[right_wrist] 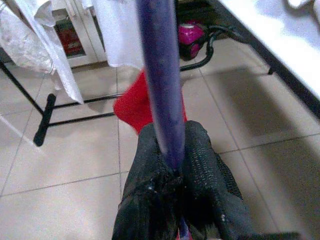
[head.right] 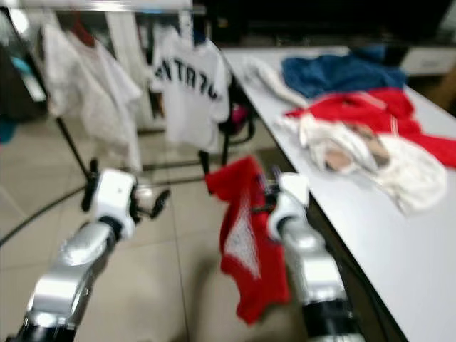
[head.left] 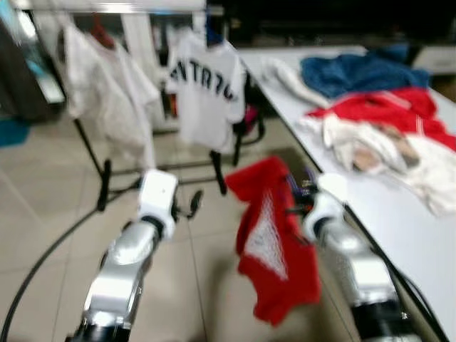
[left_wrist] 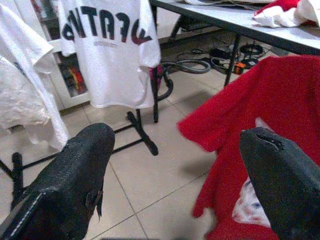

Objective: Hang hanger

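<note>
A red shirt (head.left: 274, 242) hangs from a purple hanger (right_wrist: 159, 75) above the tiled floor, beside the table's near edge. My right gripper (right_wrist: 170, 165) is shut on the hanger's bar, and it sits at the shirt's right side (head.left: 298, 208). My left gripper (head.left: 187, 206) is open and holds nothing, a short way left of the red shirt; its two black fingers (left_wrist: 75, 170) stand wide apart. Ahead is the clothes rack (head.left: 107, 7), with a white lettered shirt (head.left: 205, 89) and a plain white shirt (head.left: 107, 85) hanging on it.
A white table (head.left: 399, 214) runs along the right, piled with blue (head.left: 356, 71), red (head.left: 385, 107) and white (head.left: 385, 146) clothes. The rack's black feet (head.left: 105, 182) and a black cable (head.left: 43, 256) lie on the tiled floor. A pink-and-black vacuum (right_wrist: 192, 35) sits under the table.
</note>
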Robot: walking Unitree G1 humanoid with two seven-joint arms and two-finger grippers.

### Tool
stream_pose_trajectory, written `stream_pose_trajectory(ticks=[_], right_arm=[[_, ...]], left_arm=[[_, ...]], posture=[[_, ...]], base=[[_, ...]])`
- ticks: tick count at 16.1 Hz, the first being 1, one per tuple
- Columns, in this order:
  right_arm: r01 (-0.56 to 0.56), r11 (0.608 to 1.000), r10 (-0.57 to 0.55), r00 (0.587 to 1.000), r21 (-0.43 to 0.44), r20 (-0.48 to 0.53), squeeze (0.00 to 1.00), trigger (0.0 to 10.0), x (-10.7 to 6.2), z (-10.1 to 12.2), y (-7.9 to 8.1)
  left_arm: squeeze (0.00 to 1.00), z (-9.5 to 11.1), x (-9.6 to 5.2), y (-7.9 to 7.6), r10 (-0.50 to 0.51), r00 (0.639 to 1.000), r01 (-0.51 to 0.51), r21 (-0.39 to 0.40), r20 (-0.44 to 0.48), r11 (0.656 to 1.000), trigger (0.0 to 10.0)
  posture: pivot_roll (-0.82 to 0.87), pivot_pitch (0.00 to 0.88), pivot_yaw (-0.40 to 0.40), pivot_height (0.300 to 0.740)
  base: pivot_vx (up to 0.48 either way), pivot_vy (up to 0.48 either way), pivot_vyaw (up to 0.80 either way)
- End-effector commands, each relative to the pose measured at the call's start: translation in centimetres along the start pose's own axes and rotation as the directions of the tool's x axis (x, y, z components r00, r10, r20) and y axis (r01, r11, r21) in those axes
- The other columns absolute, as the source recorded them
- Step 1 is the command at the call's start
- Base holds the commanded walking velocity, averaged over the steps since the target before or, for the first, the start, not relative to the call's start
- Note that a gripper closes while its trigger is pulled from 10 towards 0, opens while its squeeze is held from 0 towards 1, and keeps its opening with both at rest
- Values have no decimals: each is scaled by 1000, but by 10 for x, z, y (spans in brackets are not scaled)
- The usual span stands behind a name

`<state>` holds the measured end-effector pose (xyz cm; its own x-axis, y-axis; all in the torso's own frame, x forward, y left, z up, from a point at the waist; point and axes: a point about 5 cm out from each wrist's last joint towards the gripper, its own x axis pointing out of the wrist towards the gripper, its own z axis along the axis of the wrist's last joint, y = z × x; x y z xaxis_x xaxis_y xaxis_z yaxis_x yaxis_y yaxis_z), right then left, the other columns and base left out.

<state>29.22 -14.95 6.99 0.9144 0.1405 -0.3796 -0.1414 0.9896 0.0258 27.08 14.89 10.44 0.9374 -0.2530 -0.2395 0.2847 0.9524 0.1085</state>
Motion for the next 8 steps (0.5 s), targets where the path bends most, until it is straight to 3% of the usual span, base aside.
stream_pose_trajectory(ticks=[1,8], right_arm=[[-28,1000,28,999,-1,45,0,10000,0,8,9],[-1,1000,1,998,14,60,0,10000,-1,10,6]], left_arm=[[0,4,1,9,24,1000,-24,7,7,1000,10000],[0,4,0,11,27,1000,-27,13,-2,1000,10000]], posture=[[36,0,-59,740],[32,0,-57,740]], base=[[405,0,0],[407,0,0]])
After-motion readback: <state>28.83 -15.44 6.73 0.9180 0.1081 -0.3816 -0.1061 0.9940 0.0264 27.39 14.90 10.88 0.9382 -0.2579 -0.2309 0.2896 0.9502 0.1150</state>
